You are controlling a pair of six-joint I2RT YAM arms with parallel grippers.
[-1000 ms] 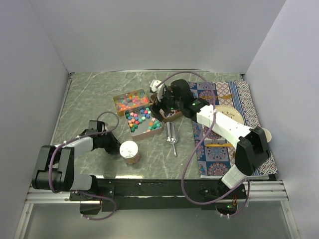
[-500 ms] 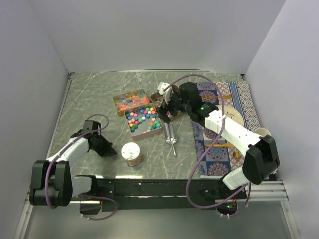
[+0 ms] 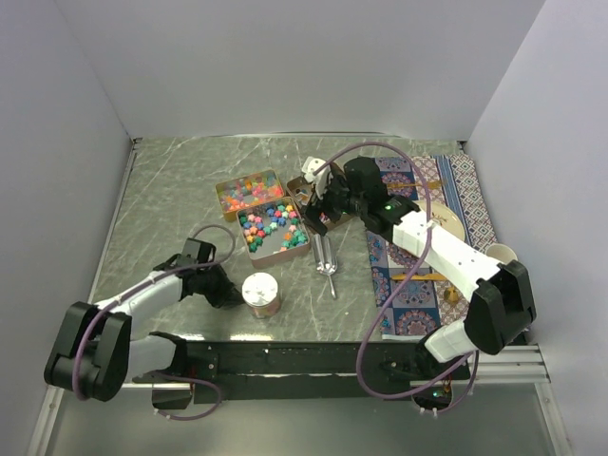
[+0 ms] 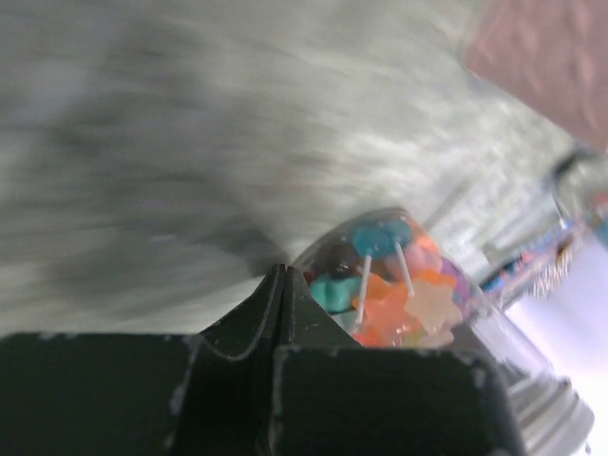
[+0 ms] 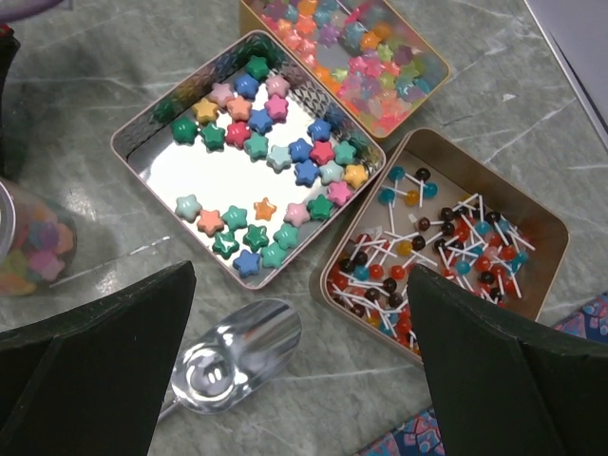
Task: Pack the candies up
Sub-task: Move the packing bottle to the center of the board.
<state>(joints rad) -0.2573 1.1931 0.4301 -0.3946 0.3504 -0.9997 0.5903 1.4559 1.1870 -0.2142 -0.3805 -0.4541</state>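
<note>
Three bronze tins hold candies: pastel bits (image 5: pixel 351 52), coloured stars (image 5: pixel 261 157) and small ball lollipops on white sticks (image 5: pixel 446 242). They also show in the top view, with the star tin (image 3: pixel 274 229) in the middle. My right gripper (image 5: pixel 304 375) is open and empty and hovers above the tins (image 3: pixel 318 217). A clear jar (image 3: pixel 259 294) with a pale lid holds mixed candies (image 4: pixel 399 290). My left gripper (image 4: pixel 280 274) is shut and empty, its tip right beside the jar's glass, to the jar's left in the top view (image 3: pixel 231 295).
A small metal scoop (image 5: pixel 233 351) lies on the marble just below the star tin, also seen from above (image 3: pixel 328 259). A patterned mat (image 3: pixel 427 275) at the right carries a plate (image 3: pixel 442 220). A cup (image 3: pixel 505 254) stands at its right edge.
My left gripper has swung right along the table up to the jar, and the jar has shifted slightly right. My right gripper moved a little right over the tins and is still moving slowly.
</note>
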